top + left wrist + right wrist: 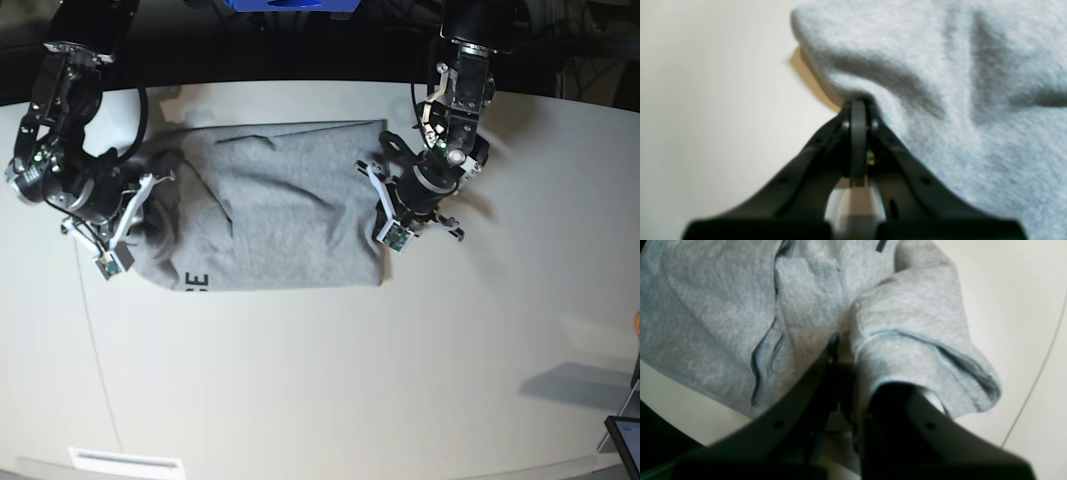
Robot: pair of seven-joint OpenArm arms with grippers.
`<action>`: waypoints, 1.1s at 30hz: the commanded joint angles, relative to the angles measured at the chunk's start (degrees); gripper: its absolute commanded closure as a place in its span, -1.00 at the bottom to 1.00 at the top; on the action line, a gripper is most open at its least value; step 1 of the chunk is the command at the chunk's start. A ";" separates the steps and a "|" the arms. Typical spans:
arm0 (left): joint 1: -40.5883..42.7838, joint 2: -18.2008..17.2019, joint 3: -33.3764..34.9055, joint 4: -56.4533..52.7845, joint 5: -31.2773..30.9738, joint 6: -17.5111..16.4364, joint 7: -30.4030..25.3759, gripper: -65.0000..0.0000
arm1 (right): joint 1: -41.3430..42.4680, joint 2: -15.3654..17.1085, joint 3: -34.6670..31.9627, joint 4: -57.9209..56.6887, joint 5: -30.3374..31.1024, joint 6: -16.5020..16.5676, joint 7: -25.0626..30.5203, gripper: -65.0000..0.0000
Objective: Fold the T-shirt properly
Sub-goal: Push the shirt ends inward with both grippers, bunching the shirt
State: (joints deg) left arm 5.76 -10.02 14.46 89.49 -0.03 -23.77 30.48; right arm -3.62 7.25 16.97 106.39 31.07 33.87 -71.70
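Note:
The heather-grey T-shirt (280, 210) lies partly folded across the white table, with a bit of black lettering (195, 282) showing at its lower left corner. My left gripper (375, 195), on the right of the base view, is shut on the shirt's right edge. In the left wrist view the left gripper (858, 105) pinches a raised ridge of the T-shirt (940, 83). My right gripper (150, 200) is shut on the bunched left end. The right wrist view shows the right gripper (840, 343) clamped in the T-shirt (723, 306) beside a hemmed sleeve opening (940, 353).
A thin seam (95, 330) runs down the table's left part and also shows as the seam (1033, 383) in the right wrist view. A blue object (290, 5) sits at the far edge. A dark flat device (625, 440) is at the right edge.

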 commanded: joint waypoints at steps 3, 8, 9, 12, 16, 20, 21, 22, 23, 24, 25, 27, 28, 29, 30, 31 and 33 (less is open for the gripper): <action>0.70 1.10 1.15 -0.92 1.48 -2.03 5.08 0.98 | 0.14 0.45 -1.46 1.35 0.71 -0.07 3.09 1.00; 0.53 2.07 1.15 -0.83 1.48 -2.03 5.08 0.98 | -1.26 0.45 -4.88 1.35 0.62 -0.15 5.64 1.00; 0.09 2.33 1.23 -0.83 1.48 -2.03 5.08 0.98 | -1.35 0.45 -5.59 1.35 0.62 -0.15 6.08 1.00; -0.70 2.42 1.23 -1.80 1.48 -2.03 6.31 0.98 | -1.44 0.45 -6.82 2.14 0.53 -0.15 6.69 1.00; -2.46 2.42 1.32 -2.77 1.48 -2.03 7.19 0.98 | -1.97 0.45 -7.87 4.69 0.53 -0.15 6.69 1.00; -3.25 2.33 1.32 -2.86 1.57 -2.03 7.19 0.98 | -2.14 0.45 -8.22 4.69 0.62 -3.14 6.69 1.00; -3.52 2.33 1.32 -2.86 1.57 -2.03 7.19 0.98 | -2.14 0.45 -8.58 4.69 0.71 -4.72 6.69 1.00; -3.61 2.33 1.32 -3.03 1.57 -2.03 7.19 0.98 | -2.14 0.45 -9.63 4.69 0.80 -5.96 6.69 1.00; -3.69 2.33 1.32 -3.21 1.57 -2.03 7.19 0.98 | -2.14 0.53 -10.69 4.95 0.80 -6.92 6.69 1.00; -3.69 2.33 1.32 -3.21 1.57 -2.03 7.19 0.98 | -2.14 0.53 -11.65 5.48 0.80 -7.63 6.69 1.00; -3.78 2.33 1.32 -3.21 1.57 -2.03 7.19 0.98 | -2.14 0.53 -12.62 5.92 0.80 -8.07 6.69 1.00; -3.78 2.33 1.32 -3.21 1.57 -2.03 7.19 0.98 | -1.79 0.45 -14.11 6.27 0.80 -8.94 6.69 1.00; -3.78 2.33 1.23 -3.21 1.57 -2.03 7.19 0.98 | -1.70 0.45 -14.82 6.27 0.80 -9.38 6.69 1.00; -3.78 2.33 1.23 -3.30 1.57 -2.03 7.19 0.98 | -1.70 0.45 -15.43 6.27 0.80 -10.09 6.78 1.00; -3.78 2.33 1.23 -3.30 1.57 -2.03 7.19 0.98 | -1.61 0.45 -16.31 6.36 0.80 -11.32 6.78 1.00; -3.78 2.33 1.23 -3.30 1.57 -2.03 7.19 0.98 | -1.61 0.45 -17.28 6.36 0.97 -12.46 7.39 1.00; -3.69 2.33 1.32 -3.30 1.57 -2.03 7.19 0.98 | -1.61 0.45 -19.57 6.36 0.97 -14.39 8.89 1.00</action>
State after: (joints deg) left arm 1.61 -7.33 15.68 86.87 -0.49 -25.47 33.17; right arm -5.98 7.68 -2.61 111.55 30.63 19.05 -64.29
